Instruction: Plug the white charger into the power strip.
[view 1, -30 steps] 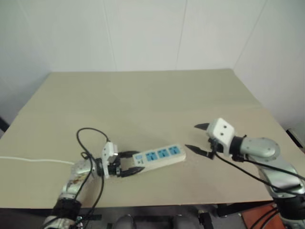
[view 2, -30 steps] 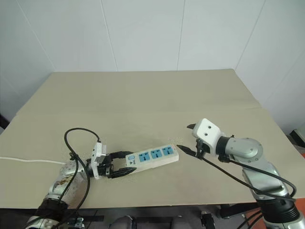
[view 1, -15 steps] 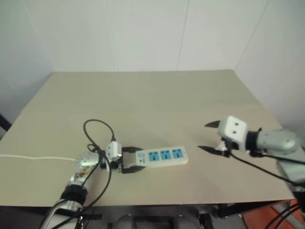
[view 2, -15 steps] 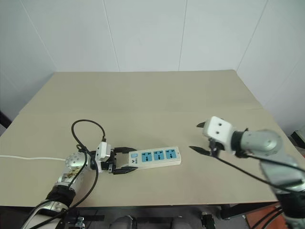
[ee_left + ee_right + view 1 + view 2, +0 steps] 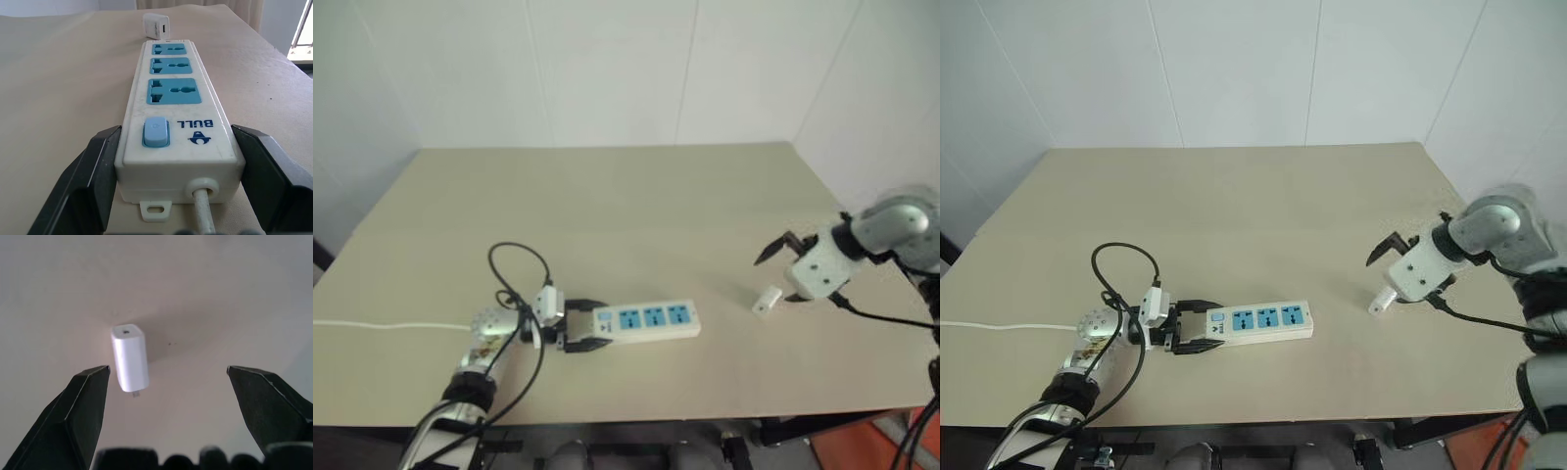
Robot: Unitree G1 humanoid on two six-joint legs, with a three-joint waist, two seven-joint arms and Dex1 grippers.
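Observation:
The power strip (image 5: pixel 646 320) lies near the table's front, about midway from left to right, with its three blue sockets facing up. My left gripper (image 5: pixel 582 326) is shut on its switch end, one black finger (image 5: pixel 98 169) along each long side. The white charger (image 5: pixel 767 300) lies on its side on the table, to the right of the strip's far end and apart from it. It also appears beyond the strip as the white charger (image 5: pixel 156 26). My right gripper (image 5: pixel 1389 279) hangs open just above it, pointing down. The charger (image 5: pixel 130 357) lies between the spread fingers, nearer one of them and touching neither.
The strip's thin white cord (image 5: pixel 382 326) runs off the table's left edge. A black cable (image 5: pixel 1121 257) loops above my left wrist. The tan table (image 5: pixel 626 206) meets white walls at the back, and its right edge is close to my right arm.
My right gripper swung to the right and turned from level to pointing down, and the charger now shows beneath it. The left gripper turned the strip from slanted to nearly level.

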